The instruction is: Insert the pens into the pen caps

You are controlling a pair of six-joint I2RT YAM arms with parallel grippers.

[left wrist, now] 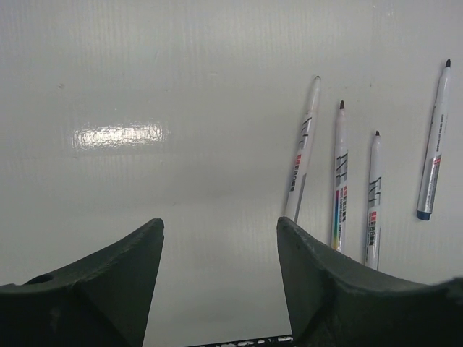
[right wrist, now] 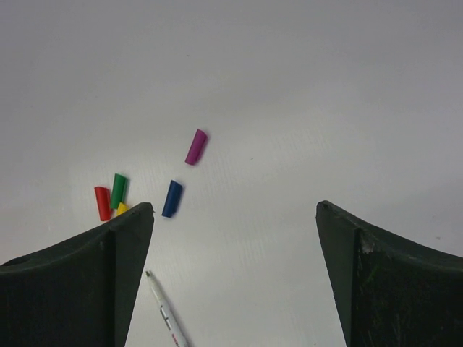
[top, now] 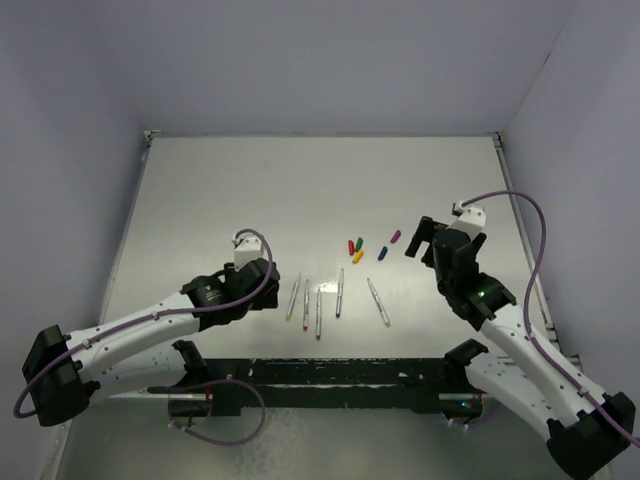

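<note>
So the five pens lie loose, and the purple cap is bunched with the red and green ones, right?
Not quite: the purple cap lies apart. It is the yellow cap that bunches with the red cap and green cap, as the right wrist view shows. The five pens do lie loose.

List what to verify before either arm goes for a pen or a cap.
1. Left fingers apart and empty: ok.
2. Right fingers apart and empty: ok.
3. All five pens lie loose and uncapped on the table: ok.
4. Purple cap and blue cap lie apart from the others: ok.
5. Red cap, green cap and yellow cap have room for a pick: not ok, bunched together.
6. Which end of each cap is open: cannot tell.
</note>
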